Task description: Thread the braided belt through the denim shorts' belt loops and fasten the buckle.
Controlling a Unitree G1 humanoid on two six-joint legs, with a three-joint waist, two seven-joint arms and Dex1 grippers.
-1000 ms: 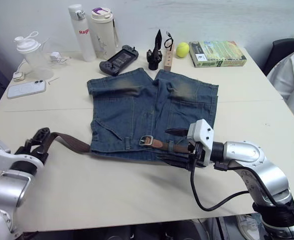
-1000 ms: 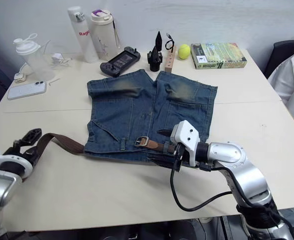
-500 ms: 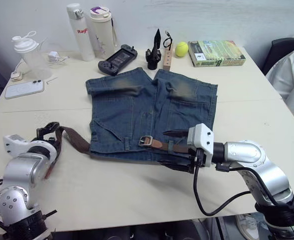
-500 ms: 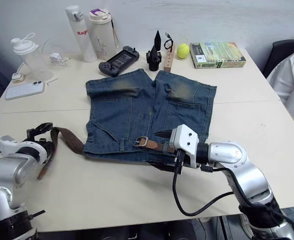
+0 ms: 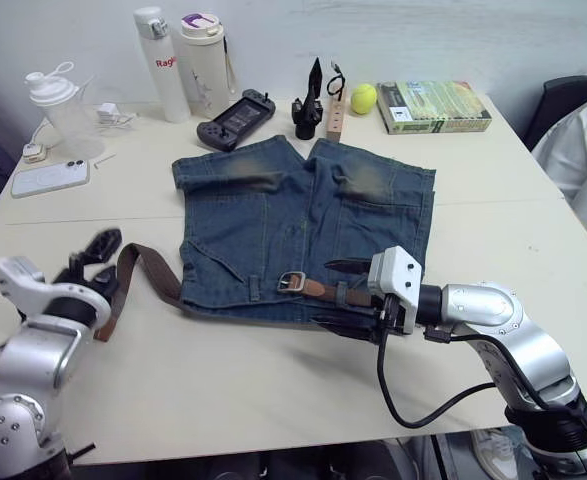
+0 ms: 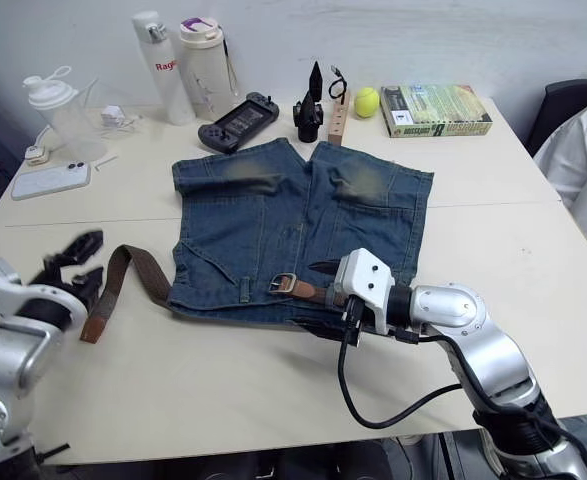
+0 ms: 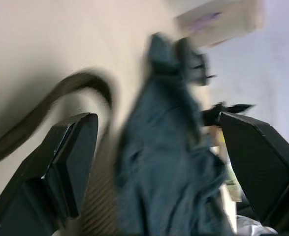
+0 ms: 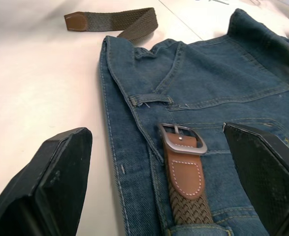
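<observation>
A: How are the right jaws [image 5: 349, 296] seen?

B: They are spread wide and nothing is held. One black finger lies over the waistband of the denim shorts [image 5: 303, 230], the other just off the waistband's edge above the surface [image 5: 273, 380]. The buckle [image 8: 182, 139] is seen straight ahead between the two fingers, flat on the denim, with its tan leather tab and the braided strap running back toward the wrist. A belt loop [image 8: 150, 99] is seen just beyond the buckle, with no strap through it.

A: And the left jaws [image 6: 71, 262]?

B: They are parted too, with nothing between them. The braided belt [image 6: 123, 278] is laid in an arch just beside them on the bare surface, its tan tip [image 8: 75, 21] resting free, its other stretch running under the edge of the shorts.

A: What is found farther off?

B: The legs of the shorts, with faded yellowish patches, are pointed away from both jaws. Past them a game controller [image 5: 236, 118], a tennis ball [image 5: 364, 98], a book [image 5: 435, 106], two tall bottles [image 5: 157, 62] and a phone [image 5: 52, 178] are set along the far side. A person's white sleeve [image 5: 580, 160] is seen at the right edge.
</observation>
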